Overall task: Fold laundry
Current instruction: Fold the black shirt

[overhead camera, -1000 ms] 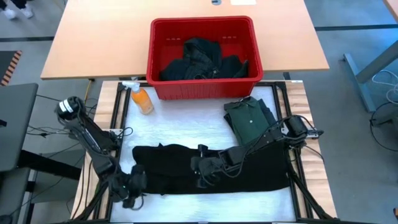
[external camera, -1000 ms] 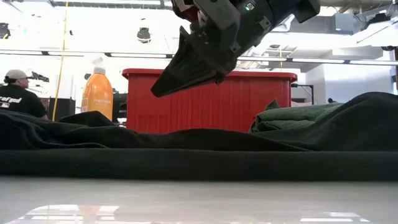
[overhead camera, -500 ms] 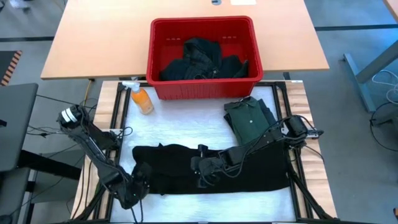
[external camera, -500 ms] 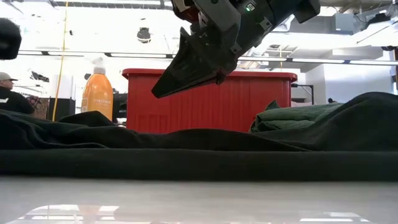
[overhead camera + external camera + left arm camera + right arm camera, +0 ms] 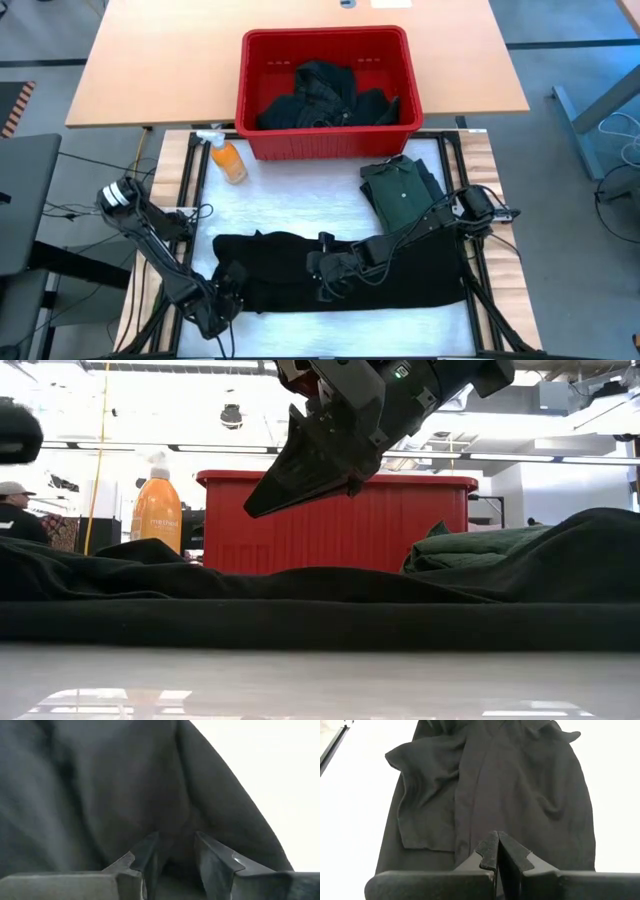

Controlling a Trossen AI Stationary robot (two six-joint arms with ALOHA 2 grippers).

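A black garment point(image 5: 400, 275) lies spread flat across the near part of the white table top, its length running left to right; it also shows in the low view point(image 5: 300, 610). My left gripper point(image 5: 222, 297) is low at its left near corner, open, with black cloth point(image 5: 100, 785) in front of and between its fingers. My right gripper point(image 5: 322, 272) hovers shut over the garment's middle, clear above it in the low view point(image 5: 250, 510). A folded green collared shirt point(image 5: 400, 188) rests on the table at the far right. My left gripper point(image 5: 175, 852) has its open fingers point(image 5: 212, 857) on either side of a fold at the black garment's left near corner, coming level from the table's left. Whether they touch the cloth I cannot tell.
A red basket point(image 5: 325, 35) holding more dark clothes stands at the far edge. An orange bottle point(image 5: 230, 160) stands at the far left. White table shows bare between the basket and the black garment. A person point(image 5: 20, 510) is in the room beyond.
My left gripper has moved a little toward the table's right, from just off the garment's left end onto its left near corner. The garment and my right gripper have kept still.
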